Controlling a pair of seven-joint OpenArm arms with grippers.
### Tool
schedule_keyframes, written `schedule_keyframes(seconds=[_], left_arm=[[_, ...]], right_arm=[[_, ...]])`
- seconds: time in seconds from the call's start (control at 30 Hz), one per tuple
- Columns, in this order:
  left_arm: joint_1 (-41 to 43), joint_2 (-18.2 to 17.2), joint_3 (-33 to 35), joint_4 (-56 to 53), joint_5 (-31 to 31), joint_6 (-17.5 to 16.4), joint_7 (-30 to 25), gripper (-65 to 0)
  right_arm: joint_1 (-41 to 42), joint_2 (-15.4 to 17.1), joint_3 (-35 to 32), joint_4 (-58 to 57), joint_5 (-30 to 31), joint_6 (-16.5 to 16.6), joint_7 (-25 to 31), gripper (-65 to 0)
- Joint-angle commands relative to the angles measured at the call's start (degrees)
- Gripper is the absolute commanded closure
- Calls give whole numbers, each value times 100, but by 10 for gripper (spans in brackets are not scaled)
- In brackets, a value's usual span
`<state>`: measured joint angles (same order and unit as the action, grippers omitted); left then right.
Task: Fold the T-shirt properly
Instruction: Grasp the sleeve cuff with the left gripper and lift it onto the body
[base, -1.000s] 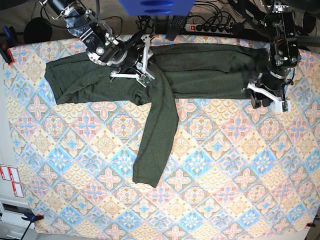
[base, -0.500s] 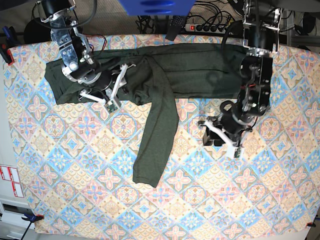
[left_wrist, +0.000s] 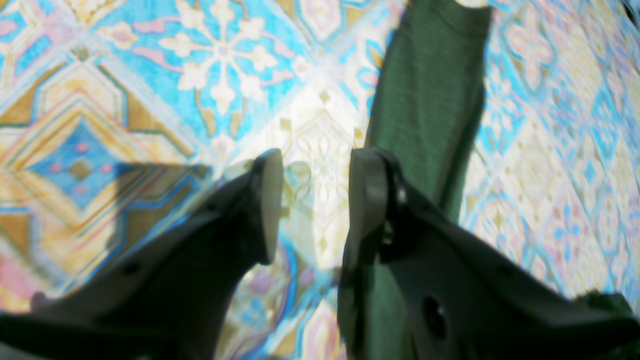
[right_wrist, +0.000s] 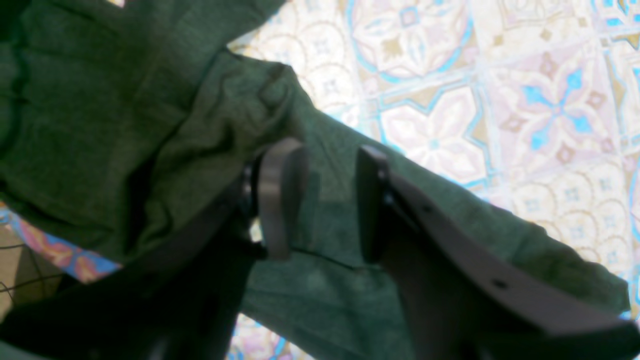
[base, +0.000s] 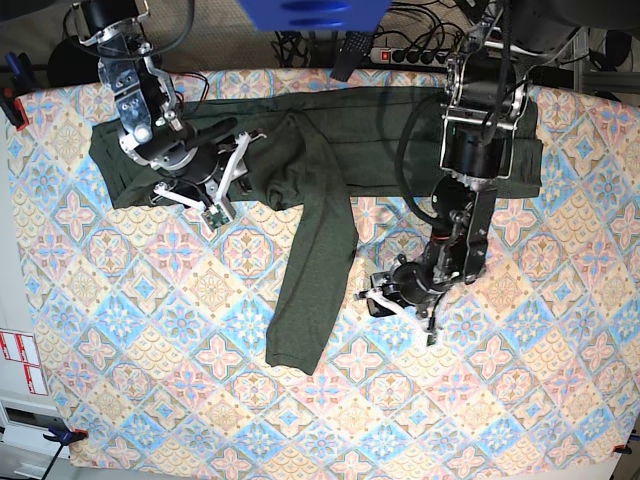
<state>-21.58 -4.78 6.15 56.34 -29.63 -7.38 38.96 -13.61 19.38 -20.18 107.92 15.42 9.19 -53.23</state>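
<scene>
Behind the desk (base: 560, 400), along the top edge of the base view: one power strip (base: 425, 55), some black cables, one blue object (base: 310, 14). At the lower left edge, white labels with red marks (base: 20, 362). On the patterned desk only one garment, the T-shirt (base: 400, 140), folded into a band across the upper part, with one sleeve (base: 315, 290) hanging down to the centre. Two arms, two hands. Right hand (base: 225, 180) over the left part of the shirt, fingers (right_wrist: 280, 195) spread, nothing pinched, green cloth visible below the gap. Left hand (base: 385, 300) at centre right, just beside the sleeve edge, fingers (left_wrist: 267, 200) spread over bare pattern, empty. Compared with half a second ago: left hand now further left and lower, closer to the sleeve; right hand almost at the same place.
</scene>
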Motion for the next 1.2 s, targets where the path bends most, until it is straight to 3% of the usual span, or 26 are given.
schedule_keyframes(seconds=[0.0, 0.13, 0.37, 0.6, 0.7, 0.77, 1.0, 1.17], left_arm=[[-352, 42, 312, -293, -48, -58, -278, -225], [-615, 236, 901, -1031, -66, -58, -771, -225], [-747, 579, 1139, -1831, -66, -58, -1360, -225], [-747, 781, 1147, -2007, -48, -58, -1377, -214], [-738, 781, 1147, -2007, -48, -58, -1369, -133], [-738, 781, 1147, -2007, -48, -58, -1369, 0], [-686, 667, 1147, -1691, -57, -58, -1395, 0], [53, 122, 1112, 24, -66, -49, -1377, 0]], right_arm=[[46, 45, 27, 122, 10, 0, 88, -196], [46, 54, 27, 131, 10, 0, 88, -196], [46, 62, 27, 131, 10, 0, 88, -196], [46, 62, 27, 237, 10, 0, 88, -196], [46, 62, 27, 237, 10, 0, 88, -196], [46, 62, 27, 237, 10, 0, 88, -196], [46, 62, 27, 237, 10, 0, 88, -196], [46, 62, 27, 263, 10, 0, 88, -196]])
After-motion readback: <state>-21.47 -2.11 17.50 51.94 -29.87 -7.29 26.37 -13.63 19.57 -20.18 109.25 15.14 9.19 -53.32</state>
